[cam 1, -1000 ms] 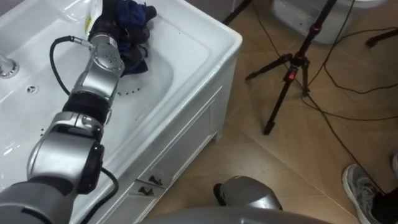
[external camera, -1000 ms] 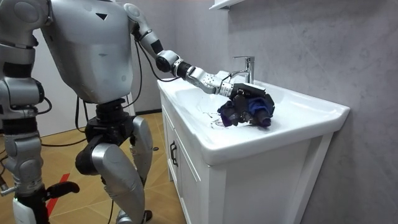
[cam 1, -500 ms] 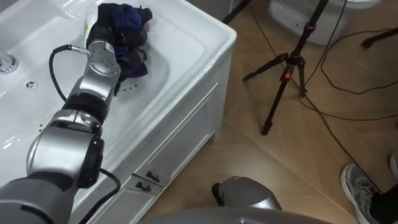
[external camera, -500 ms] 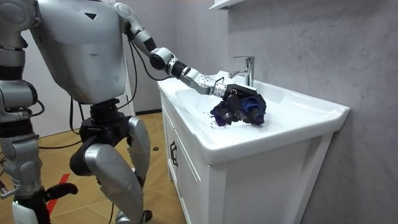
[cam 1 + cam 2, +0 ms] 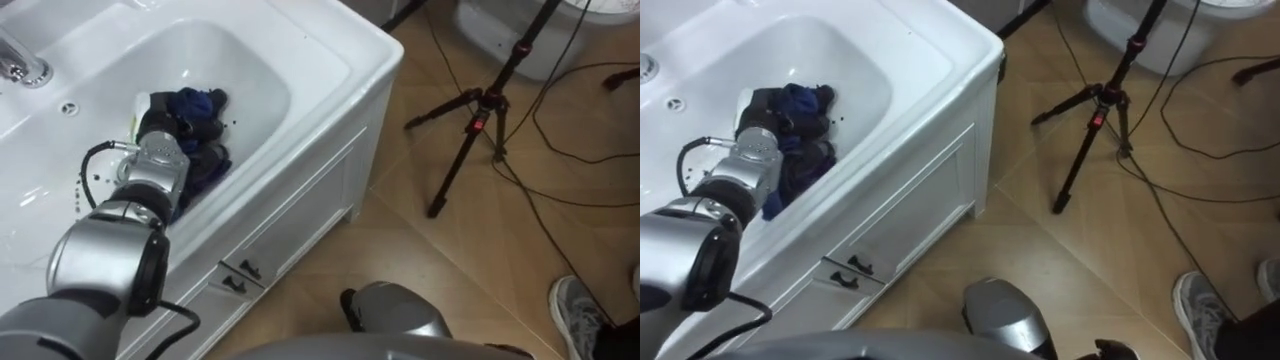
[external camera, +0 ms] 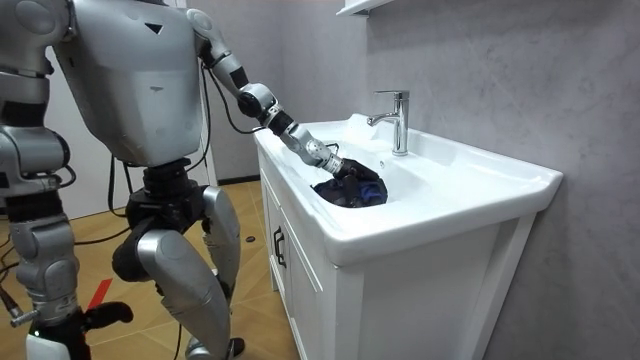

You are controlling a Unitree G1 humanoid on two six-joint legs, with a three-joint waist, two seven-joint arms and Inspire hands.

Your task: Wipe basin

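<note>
The white basin (image 5: 345,55) tops a white cabinet, with a chrome tap (image 6: 396,112) at its back. My left hand (image 5: 163,128) reaches down into the bowl, its dark fingers curled into a crumpled dark blue cloth (image 5: 203,108). The cloth lies against the bowl's near wall (image 6: 352,191), and the hand (image 6: 333,167) sits on its top edge. In the right eye view the same hand (image 5: 762,112) and cloth (image 5: 806,106) show low in the bowl (image 5: 870,60). My right hand (image 6: 45,325) hangs low at the room view's left edge. I stand at the cabinet's front corner.
A black tripod (image 5: 482,108) stands on the wooden floor right of the cabinet, with cables trailing around it. A white fixture (image 5: 520,30) sits behind it. A person's shoe (image 5: 585,310) shows at the lower right. Two drawer handles (image 5: 240,277) are on the cabinet front.
My left hand has dragged the cloth from the basin's far side down into the bowl, toward me. The eye view has shifted along with it.
</note>
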